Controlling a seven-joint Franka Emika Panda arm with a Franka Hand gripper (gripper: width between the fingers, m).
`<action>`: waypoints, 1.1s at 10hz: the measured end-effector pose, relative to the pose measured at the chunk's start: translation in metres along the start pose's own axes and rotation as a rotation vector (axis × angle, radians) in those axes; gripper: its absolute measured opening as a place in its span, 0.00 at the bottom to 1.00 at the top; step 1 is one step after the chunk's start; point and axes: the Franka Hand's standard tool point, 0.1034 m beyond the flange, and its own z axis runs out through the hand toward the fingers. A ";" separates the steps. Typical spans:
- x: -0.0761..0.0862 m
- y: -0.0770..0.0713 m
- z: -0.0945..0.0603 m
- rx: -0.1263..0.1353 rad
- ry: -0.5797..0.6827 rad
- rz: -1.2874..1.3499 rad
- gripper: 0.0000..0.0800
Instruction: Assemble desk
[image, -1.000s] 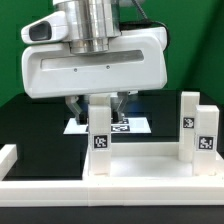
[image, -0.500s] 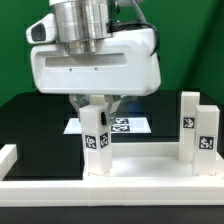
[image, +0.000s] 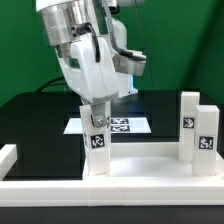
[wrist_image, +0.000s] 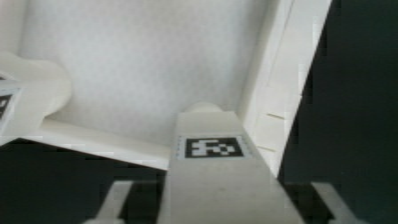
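Upright tagged legs on tabletop

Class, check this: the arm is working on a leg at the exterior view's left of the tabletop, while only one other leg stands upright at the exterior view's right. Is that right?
Not quite. Two legs stand upright at the exterior view's right, not one: a taller-looking leg and a nearer leg beside it, as the exterior view shows. The gripper is indeed at the left leg on the tabletop.
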 end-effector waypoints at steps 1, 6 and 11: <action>0.002 0.001 0.000 -0.006 0.007 -0.137 0.37; 0.000 0.008 0.000 -0.045 -0.026 -0.794 0.81; -0.002 0.003 0.004 -0.099 0.021 -1.398 0.67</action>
